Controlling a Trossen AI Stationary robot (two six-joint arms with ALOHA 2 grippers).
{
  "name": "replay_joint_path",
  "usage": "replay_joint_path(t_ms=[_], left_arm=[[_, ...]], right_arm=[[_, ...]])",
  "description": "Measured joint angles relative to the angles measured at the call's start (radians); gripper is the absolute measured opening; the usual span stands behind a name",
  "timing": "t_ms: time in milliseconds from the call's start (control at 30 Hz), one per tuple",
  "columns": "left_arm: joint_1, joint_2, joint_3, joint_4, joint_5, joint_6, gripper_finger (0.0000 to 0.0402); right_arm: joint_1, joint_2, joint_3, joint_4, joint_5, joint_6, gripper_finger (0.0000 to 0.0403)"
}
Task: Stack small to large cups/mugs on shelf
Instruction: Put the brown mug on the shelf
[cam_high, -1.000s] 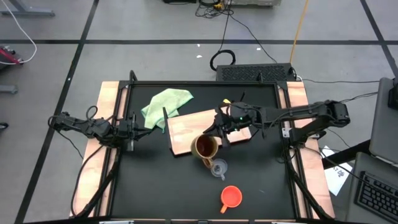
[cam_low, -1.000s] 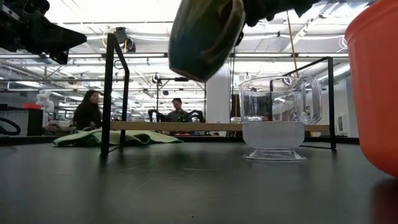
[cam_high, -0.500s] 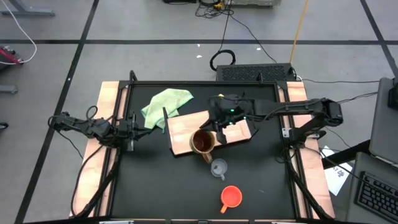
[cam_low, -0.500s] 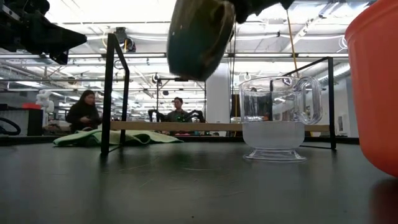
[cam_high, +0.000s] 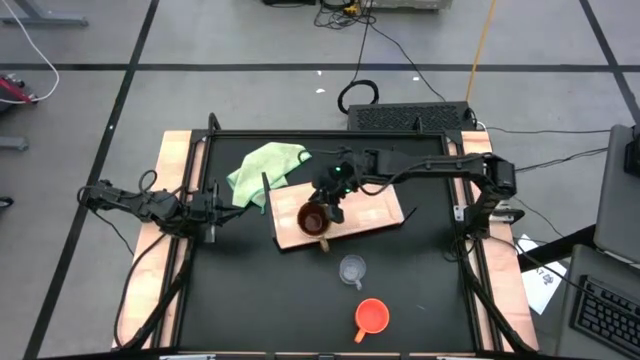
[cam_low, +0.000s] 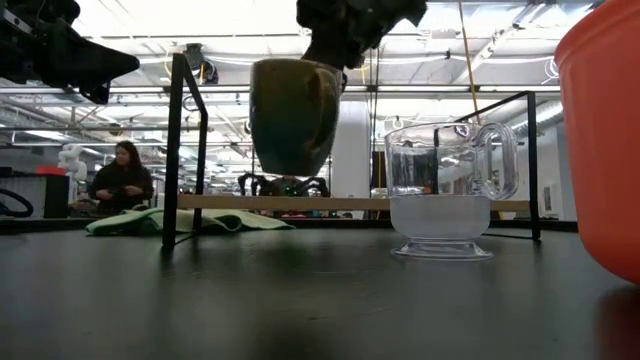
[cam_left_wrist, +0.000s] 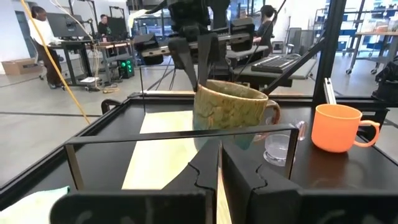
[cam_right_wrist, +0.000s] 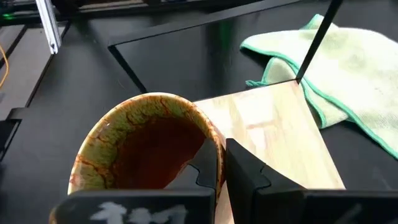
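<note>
One brown mug (cam_high: 313, 219) is held by its rim in the closed right gripper (cam_high: 327, 207), hanging above the wooden shelf (cam_high: 375, 213); an early release risks tipping. Beyond, the left gripper (cam_high: 212, 207) is parked shut.

In the low view the orange cup (cam_low: 605, 140) is cut off by the picture's right edge, so only one curved side shows. The right hand (cam_low: 355, 30) runs out of the top edge there, and its fingers cannot be made out. The brown mug (cam_low: 292, 112) hides part of the room behind it, and its handle shows from this side. From above, the right hand (cam_high: 330, 205) covers part of the mug's (cam_high: 313, 219) rim and part of the wooden shelf (cam_high: 375, 212). The glass cup (cam_high: 351, 269) is small there, but its handle shows. The left hand (cam_high: 211, 203), near the tabletop's left edge, is small and dark against the tabletop (cam_high: 240, 300).
</note>
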Motion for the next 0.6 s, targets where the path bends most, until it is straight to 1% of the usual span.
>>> replay_joint_path(t_ms=[200, 333, 600], left_arm=[[0.0, 0.0, 0.0, 0.001, 0.0, 0.022, 0.0021], [0.0, 0.0, 0.0, 0.0, 0.0, 0.023, 0.0021], [0.0, 0.0, 0.0, 0.0, 0.0, 0.04, 0.0021]], right_arm=[[-0.017, 0.073, 0.103, -0.106, 0.0, -0.012, 0.0004], [-0.032, 0.093, 0.137, -0.112, -0.003, -0.012, 0.0004], [-0.068, 0.095, 0.142, -0.083, -0.079, -0.005, 0.0004]])
